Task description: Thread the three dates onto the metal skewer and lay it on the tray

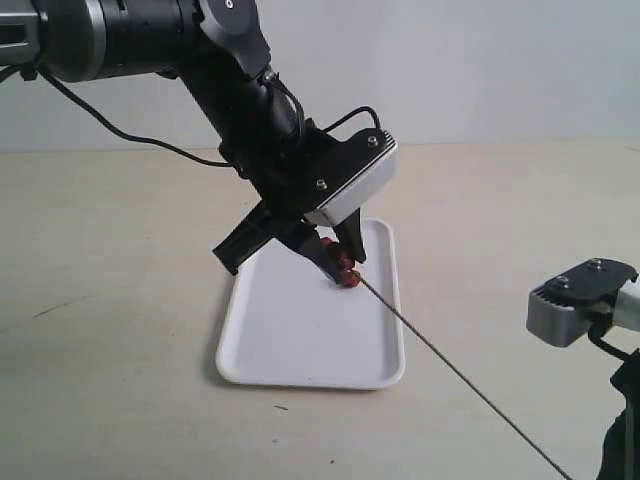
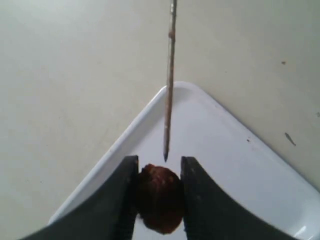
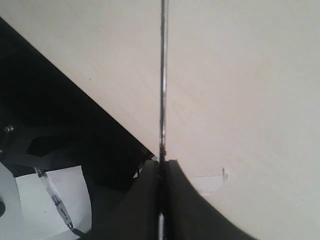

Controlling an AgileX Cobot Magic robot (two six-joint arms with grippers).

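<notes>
We saw the left claw (image 1: 341, 264) poised above the far right corner of the tray (image 1: 300, 340), its dark fingers (image 2: 200, 200) set partly apart and pressed against both sides of a wrinkled reddish-brown date (image 2: 159, 201). In the exterior view the fruit showed as a small reddish lump (image 1: 346, 272) at the claw's tips, raised well above the tray. We could not tell there whether it was one date or more. In the left wrist view only one was plain.

The metal skewer (image 1: 460, 375) ran as a thin straight line from the fruit down towards the near right of the scene, slanting over the tray's right rim and out above the pale worktop (image 1: 120, 250). Its pointed tip (image 2: 165, 158) lay right at the date's edge, between the two fingers. We could not make out whether it had gone in.

The right claw (image 3: 161, 165) was pinched fully together on the skewer (image 3: 162, 75), the rod running straight out from between its tips over the worktop (image 3: 240, 100). In the exterior view only a grey housing (image 1: 583, 300) of the right arm showed at the right edge.

The white tray (image 2: 225, 165) lay flat on the worktop.
</notes>
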